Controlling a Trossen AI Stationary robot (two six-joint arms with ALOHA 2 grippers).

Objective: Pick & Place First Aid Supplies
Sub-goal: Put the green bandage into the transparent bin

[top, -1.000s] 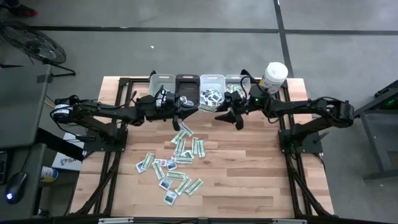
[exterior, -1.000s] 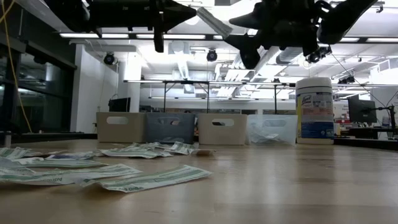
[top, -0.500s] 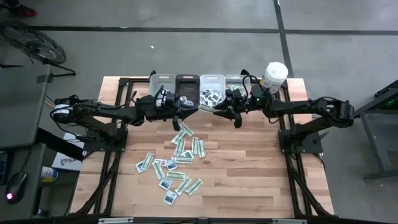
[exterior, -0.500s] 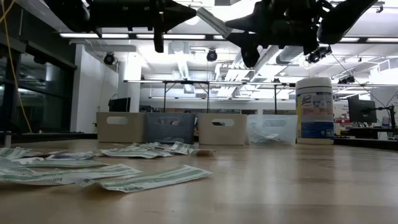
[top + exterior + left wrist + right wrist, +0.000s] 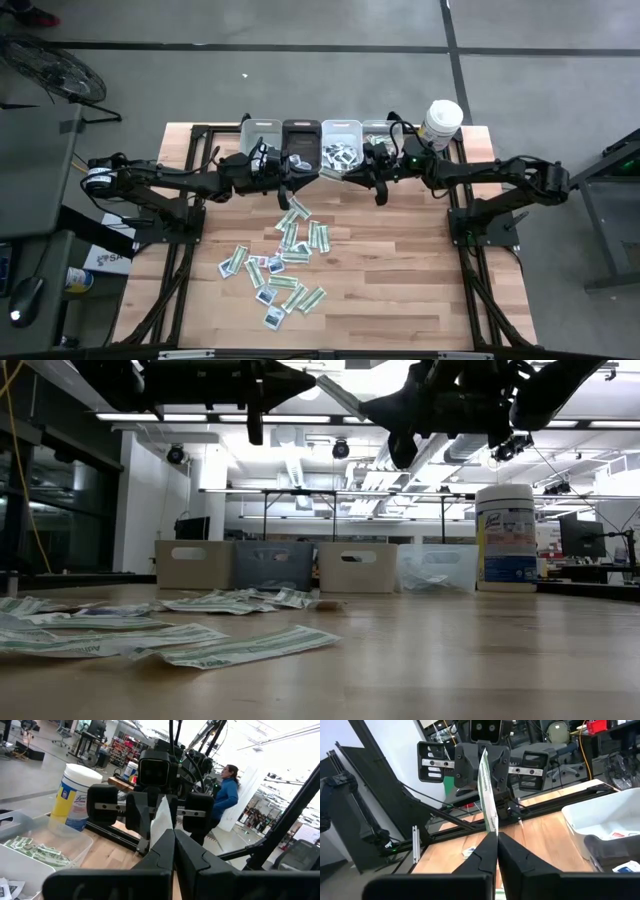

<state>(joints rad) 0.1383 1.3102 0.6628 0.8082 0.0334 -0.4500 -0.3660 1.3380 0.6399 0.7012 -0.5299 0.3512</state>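
While both arms met in mid-air in the upper centre of the high view, just in front of the row of bins [image 5: 300,135], a single packet [image 5: 487,795] stood on edge between them. The left gripper [image 5: 173,832] was clamped on one end of it. The right gripper [image 5: 497,836] was pinched shut on the other end, so each wrist view showed the strip rising from its own fingertips toward the facing gripper. Judgement: this was a hand-over, with the packet held clear of the table [image 5: 400,280] so that the right arm could take it to a bin on its own side. Neither grip had let go yet.

Counts:
- Packets held: one, narrow, green and white.
- Loose packets [image 5: 285,255] on the table: about twenty, scattered in the centre and lower centre of the high view. Overlap prevented an exact count.
- Bins: four, side by side along the top edge of the table. The third from the left held squarish white packets and the fourth held green strips. The contents of the first two could not be made out.
- Canister [image 5: 443,118]: one, white, upright, at the right end of the bin row.
- Arms: two, both engaged.
- Person [image 5: 227,795]: one, standing far back in the room, in the left wrist view.
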